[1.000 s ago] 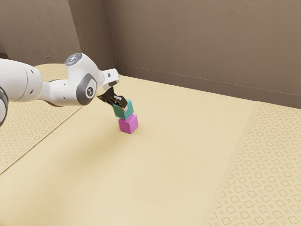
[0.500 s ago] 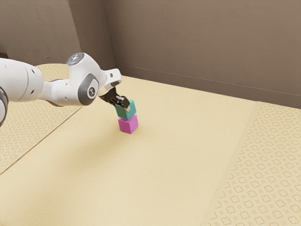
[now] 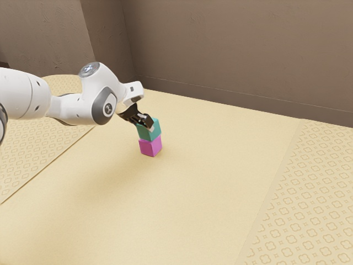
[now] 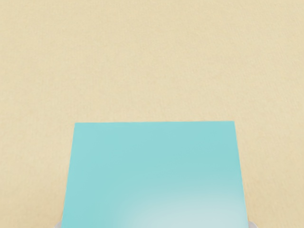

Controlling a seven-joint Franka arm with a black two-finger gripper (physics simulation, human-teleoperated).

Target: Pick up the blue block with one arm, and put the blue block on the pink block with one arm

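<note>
While the blue block (image 3: pixel 150 130) sat squarely on top of the pink block (image 3: pixel 150 147), faces touching and edges roughly lined up, the gripper (image 3: pixel 144 118) was at the blue block's upper edge, on the exterior view's left side of it. Clamped or let go: could not tell, the contact was too small to read. Wrist view had the blue block (image 4: pixel 154 175) directly under the hand, with bare table (image 4: pixel 152 57) beyond it.

Stack stood on the plain tan table (image 3: pixel 209 182), toward the far left of the surface. White arm (image 3: pixel 66 102) came in from the exterior view's left, low and nearly level over the table. Patterned strip (image 3: pixel 303 193) ran along the exterior view's right, well apart from the stack. Brown wall (image 3: pixel 237 49) lay behind the far edge. Nothing stood near the two blocks or in the arm's path.
</note>
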